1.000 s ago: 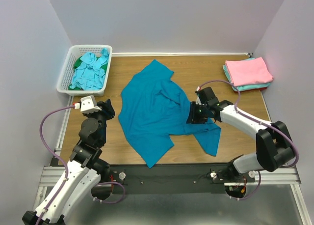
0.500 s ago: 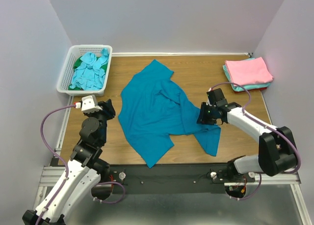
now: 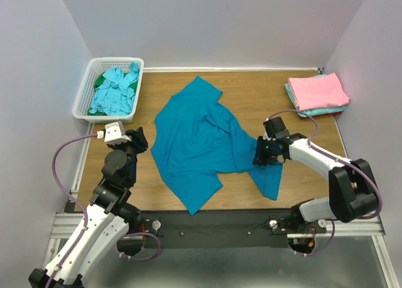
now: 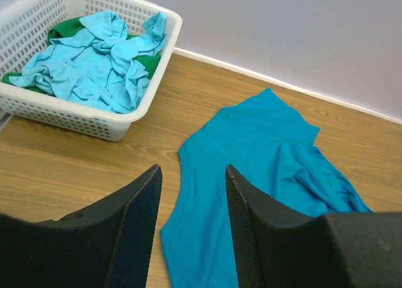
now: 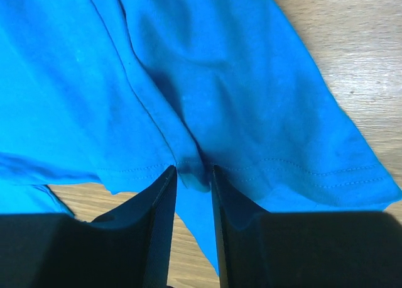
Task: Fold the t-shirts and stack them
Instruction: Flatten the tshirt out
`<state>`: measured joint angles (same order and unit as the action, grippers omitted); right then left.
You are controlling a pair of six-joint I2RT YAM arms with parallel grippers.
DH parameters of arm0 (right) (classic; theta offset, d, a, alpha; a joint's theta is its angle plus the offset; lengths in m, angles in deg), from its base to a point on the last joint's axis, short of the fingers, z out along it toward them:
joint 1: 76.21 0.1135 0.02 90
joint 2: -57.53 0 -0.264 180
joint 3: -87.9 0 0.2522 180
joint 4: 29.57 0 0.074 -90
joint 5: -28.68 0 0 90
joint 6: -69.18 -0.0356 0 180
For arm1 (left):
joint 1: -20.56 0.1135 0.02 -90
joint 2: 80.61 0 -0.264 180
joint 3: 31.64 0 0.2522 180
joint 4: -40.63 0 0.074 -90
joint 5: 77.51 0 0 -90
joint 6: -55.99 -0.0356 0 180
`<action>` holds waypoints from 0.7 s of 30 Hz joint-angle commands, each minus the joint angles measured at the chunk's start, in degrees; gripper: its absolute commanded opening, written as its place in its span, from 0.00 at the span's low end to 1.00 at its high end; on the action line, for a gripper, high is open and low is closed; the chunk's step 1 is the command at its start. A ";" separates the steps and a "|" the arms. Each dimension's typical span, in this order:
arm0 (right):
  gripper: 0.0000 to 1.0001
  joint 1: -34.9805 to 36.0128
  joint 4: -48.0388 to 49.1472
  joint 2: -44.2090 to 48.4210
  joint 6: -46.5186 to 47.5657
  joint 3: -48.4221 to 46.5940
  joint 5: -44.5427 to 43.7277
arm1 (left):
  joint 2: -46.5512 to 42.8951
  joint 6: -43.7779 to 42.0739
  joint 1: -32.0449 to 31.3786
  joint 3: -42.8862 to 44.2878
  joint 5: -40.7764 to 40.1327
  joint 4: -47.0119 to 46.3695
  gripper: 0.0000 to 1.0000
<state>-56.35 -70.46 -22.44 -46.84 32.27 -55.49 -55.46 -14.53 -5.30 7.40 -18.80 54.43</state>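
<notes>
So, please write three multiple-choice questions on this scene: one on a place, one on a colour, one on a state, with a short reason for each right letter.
1. Where does the white basket stand?
A. far left corner
B. far right corner
C. near edge, between the arms

2. What colour is the top shirt of the folded stack?
A. green
B. pink
C. teal

3. How is the left gripper?
A. shut on a green shirt
B. open and empty
C. shut on the basket's rim

Key: 1 A, it sits at the back on the left side; 2 B, pink cloth lies uppermost; 3 B, its fingers stand apart, the teal t-shirt lying beyond them.
</notes>
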 commanded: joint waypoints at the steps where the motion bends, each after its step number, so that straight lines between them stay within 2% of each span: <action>1: 0.34 -0.26 -1.34 -0.98 1.15 0.47 1.73 | 0.08 -0.50 0.29 0.56 0.70 -0.74 0.53; 4: 0.32 -0.26 -1.25 -1.42 1.32 0.30 2.44 | 0.17 -0.50 0.29 0.56 0.62 -0.74 0.53; 7: 0.24 -0.26 -1.34 -1.95 1.59 -0.23 3.31 | -0.01 -0.41 0.29 0.56 0.70 -0.74 0.53; 8: 0.16 -0.34 -1.34 -2.04 1.67 -0.32 3.32 | 0.16 -0.41 0.29 0.56 0.88 -0.74 0.53; 9: 0.12 -0.26 -1.43 -1.95 1.76 -0.58 3.14 | 0.17 -0.41 0.38 0.56 0.79 -0.74 0.53; 10: 0.01 -0.26 -1.52 -1.78 1.68 -0.76 2.88 | 0.17 -0.41 0.38 0.56 0.88 -0.74 0.53; 14: 0.01 -0.26 -3.79 0.16 2.55 -4.26 -0.54 | 0.17 -0.33 0.38 0.47 0.88 -0.82 0.53; 18: 0.01 -0.34 -8.54 0.42 5.45 -13.13 -10.46 | 0.87 -0.33 0.38 0.56 1.41 -0.82 0.53; 21: 0.01 -0.26 -10.13 -1.24 8.52 -20.24 -21.09 | 1.22 -0.33 0.29 0.65 1.84 -0.74 0.53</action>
<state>-56.35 -77.44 -23.64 -42.66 22.15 -62.20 -54.67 -14.53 -5.30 7.40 -18.05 54.43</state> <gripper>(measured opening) 0.009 0.529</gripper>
